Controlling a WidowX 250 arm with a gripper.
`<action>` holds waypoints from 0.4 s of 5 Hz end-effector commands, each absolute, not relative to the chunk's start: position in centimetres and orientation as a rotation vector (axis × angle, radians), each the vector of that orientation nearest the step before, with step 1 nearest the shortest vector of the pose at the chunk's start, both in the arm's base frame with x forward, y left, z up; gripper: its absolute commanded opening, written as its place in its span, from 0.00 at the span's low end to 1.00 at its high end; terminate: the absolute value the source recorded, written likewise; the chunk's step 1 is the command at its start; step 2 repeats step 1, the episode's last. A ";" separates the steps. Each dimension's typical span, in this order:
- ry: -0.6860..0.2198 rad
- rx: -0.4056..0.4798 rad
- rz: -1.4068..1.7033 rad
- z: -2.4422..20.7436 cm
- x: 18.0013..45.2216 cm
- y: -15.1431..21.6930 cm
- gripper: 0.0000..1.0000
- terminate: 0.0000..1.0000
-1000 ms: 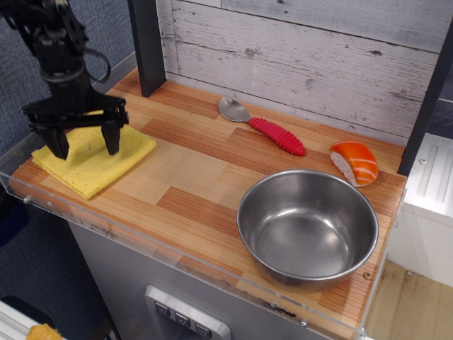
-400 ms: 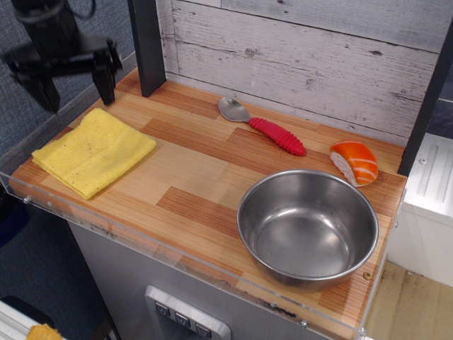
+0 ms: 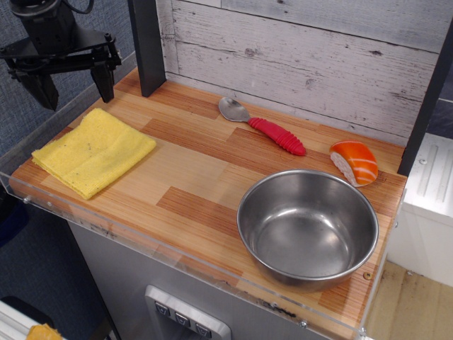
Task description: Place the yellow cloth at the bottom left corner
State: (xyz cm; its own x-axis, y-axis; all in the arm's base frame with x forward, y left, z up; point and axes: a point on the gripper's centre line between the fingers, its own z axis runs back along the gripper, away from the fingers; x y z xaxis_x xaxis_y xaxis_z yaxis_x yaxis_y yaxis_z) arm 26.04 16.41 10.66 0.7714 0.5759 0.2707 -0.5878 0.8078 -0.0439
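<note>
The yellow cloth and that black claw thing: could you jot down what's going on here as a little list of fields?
yellow cloth: folded, flat at the table's near left corner
claw: open, empty, raised above the cloth, not touching it
steel bowl: empty, near right
spoon: red handle, near the back wall
sushi piece: orange and white, behind the bowl
</note>
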 end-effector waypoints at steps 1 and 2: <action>-0.319 0.054 0.621 11.9 25.8 16.3 1.00 1.00; -0.319 0.054 0.621 11.9 25.8 16.3 1.00 1.00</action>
